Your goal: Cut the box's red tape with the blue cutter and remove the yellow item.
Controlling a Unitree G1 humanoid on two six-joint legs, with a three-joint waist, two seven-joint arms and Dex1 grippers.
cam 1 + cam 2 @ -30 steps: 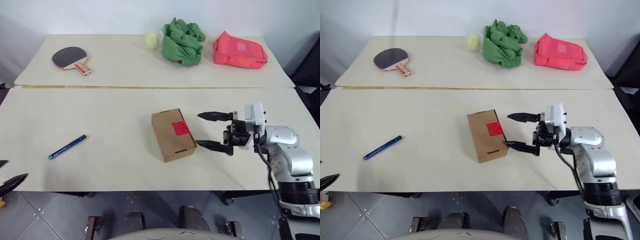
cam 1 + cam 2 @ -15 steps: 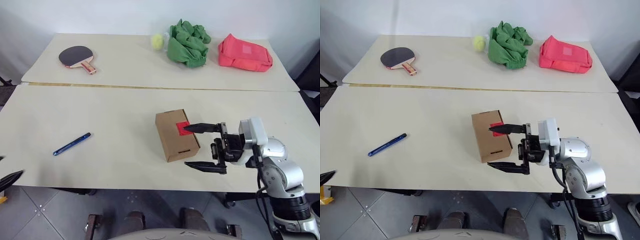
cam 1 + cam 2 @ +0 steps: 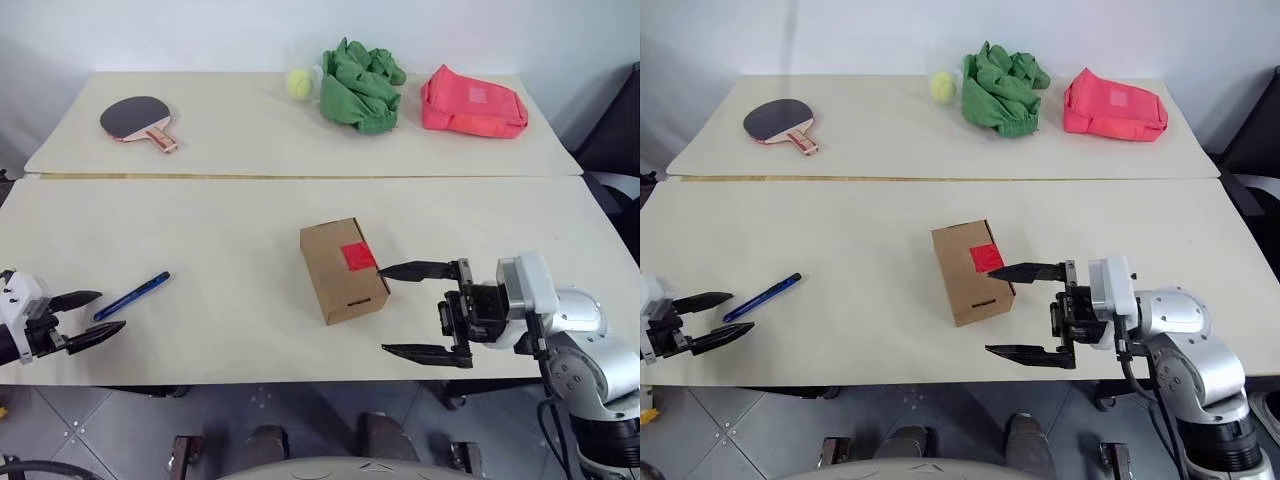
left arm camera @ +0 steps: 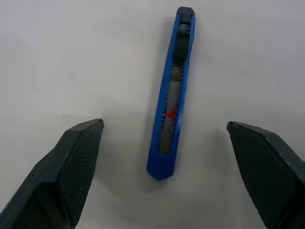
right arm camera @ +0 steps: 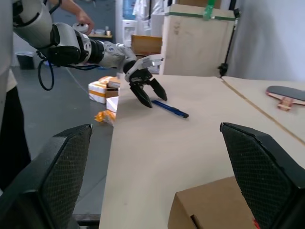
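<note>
At centre frame, on the tabletop point(image 3: 220, 230), the box point(image 3: 338, 272) lies closed with the red tape point(image 3: 359, 257) on its top face. Right gripper point(image 3: 427, 311), lower right, stands just beside the box, jaws wide apart and empty. Left gripper point(image 3: 88, 318), lower left, has jaws spread near the blue cutter point(image 3: 132, 295), not touching it.

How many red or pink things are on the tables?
3: red tape on the box, pink pouch at the far right, red-handled paddle at the far left.
</note>
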